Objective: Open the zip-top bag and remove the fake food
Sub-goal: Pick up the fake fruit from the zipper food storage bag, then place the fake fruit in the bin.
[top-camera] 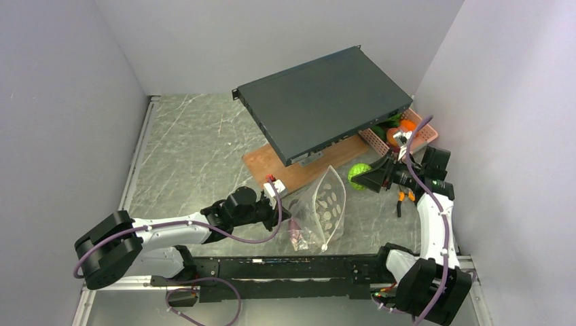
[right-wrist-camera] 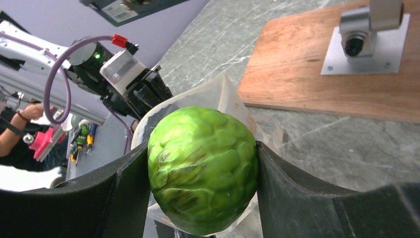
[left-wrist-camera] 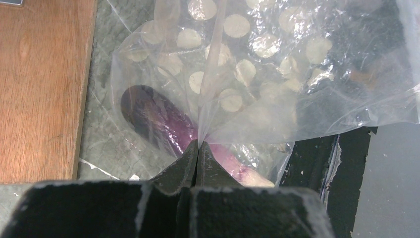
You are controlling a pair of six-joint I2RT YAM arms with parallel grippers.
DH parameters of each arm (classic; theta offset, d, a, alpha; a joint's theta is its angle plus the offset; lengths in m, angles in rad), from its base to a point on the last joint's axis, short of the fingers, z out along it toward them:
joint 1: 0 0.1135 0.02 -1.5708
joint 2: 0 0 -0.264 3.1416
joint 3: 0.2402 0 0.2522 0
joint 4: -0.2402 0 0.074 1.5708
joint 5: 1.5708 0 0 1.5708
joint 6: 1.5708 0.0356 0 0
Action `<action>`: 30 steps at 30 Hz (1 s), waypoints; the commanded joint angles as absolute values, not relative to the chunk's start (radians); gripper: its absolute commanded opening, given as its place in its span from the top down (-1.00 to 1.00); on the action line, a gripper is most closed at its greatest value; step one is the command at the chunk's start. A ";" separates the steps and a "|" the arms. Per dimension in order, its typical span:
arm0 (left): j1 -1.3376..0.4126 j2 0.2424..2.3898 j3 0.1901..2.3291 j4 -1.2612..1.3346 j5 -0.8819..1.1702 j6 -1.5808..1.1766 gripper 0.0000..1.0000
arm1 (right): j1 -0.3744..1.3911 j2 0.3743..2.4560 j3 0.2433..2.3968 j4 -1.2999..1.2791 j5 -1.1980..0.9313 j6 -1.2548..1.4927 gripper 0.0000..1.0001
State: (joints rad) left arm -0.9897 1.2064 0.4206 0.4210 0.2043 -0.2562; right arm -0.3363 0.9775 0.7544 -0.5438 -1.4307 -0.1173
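The clear zip-top bag (top-camera: 325,204) with pale dots stands crumpled at the table's near middle. My left gripper (top-camera: 285,214) is shut on a pinched fold of its plastic (left-wrist-camera: 208,114), fingertips together at the fold. A purple piece of fake food (left-wrist-camera: 158,121) lies inside the bag by the left fingers. To the bag's right, my right gripper (top-camera: 363,178) is shut on a bright green, leafy round fake food (right-wrist-camera: 203,168), held off the table just beyond the bag's edge (right-wrist-camera: 218,94).
A dark flat metal case (top-camera: 326,98) leans over a wooden board (top-camera: 272,166). A pink lattice basket (top-camera: 418,132) with orange and red pieces sits at the back right. Orange-handled pliers (top-camera: 405,198) lie near the right arm. Walls close in on both sides.
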 commanded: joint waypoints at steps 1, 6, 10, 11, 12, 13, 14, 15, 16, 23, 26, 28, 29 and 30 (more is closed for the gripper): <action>-0.992 1.185 0.415 0.451 0.203 -0.247 1.00 | -0.359 0.967 0.715 -0.376 -1.396 0.054 1.00; -0.992 1.183 0.413 0.451 0.202 -0.244 1.00 | -0.376 0.966 0.680 -0.309 -1.342 0.123 1.00; -0.992 1.183 0.413 0.448 0.204 -0.240 1.00 | -0.388 0.966 0.648 -0.245 -1.321 0.200 1.00; -0.992 1.184 0.413 0.448 0.203 -0.240 1.00 | -0.392 0.965 0.642 -0.236 -1.311 0.213 1.00; -0.992 1.182 0.413 0.447 0.203 -0.240 1.00 | -0.395 0.965 0.637 -0.228 -1.298 0.229 1.00; -0.992 1.182 0.412 0.446 0.202 -0.239 1.00 | -0.398 0.965 0.633 -0.220 -1.274 0.243 1.00; -0.992 1.181 0.411 0.446 0.202 -0.238 1.00 | -0.400 0.966 0.629 -0.215 -1.264 0.260 1.00; -0.992 1.180 0.411 0.445 0.202 -0.238 1.00 | -0.403 0.967 0.625 -0.211 -1.238 0.276 1.00; -0.992 1.180 0.411 0.446 0.202 -0.239 1.00 | -0.404 0.968 0.625 -0.210 -1.209 0.292 1.00; -0.992 1.177 0.411 0.442 0.200 -0.236 1.00 | -0.424 0.996 0.623 -0.194 -1.072 0.401 1.00; -0.992 1.175 0.411 0.440 0.199 -0.236 1.00 | -0.432 1.024 0.626 -0.176 -1.044 0.440 1.00; -0.992 1.174 0.411 0.438 0.198 -0.236 1.00 | -0.437 1.048 0.637 -0.172 -1.027 0.452 1.00; -0.991 1.174 0.410 0.439 0.197 -0.235 1.00 | -0.438 1.062 0.644 -0.170 -1.021 0.456 1.00; -0.991 1.172 0.410 0.438 0.196 -0.236 1.00 | -0.439 1.082 0.652 -0.169 -1.014 0.459 1.00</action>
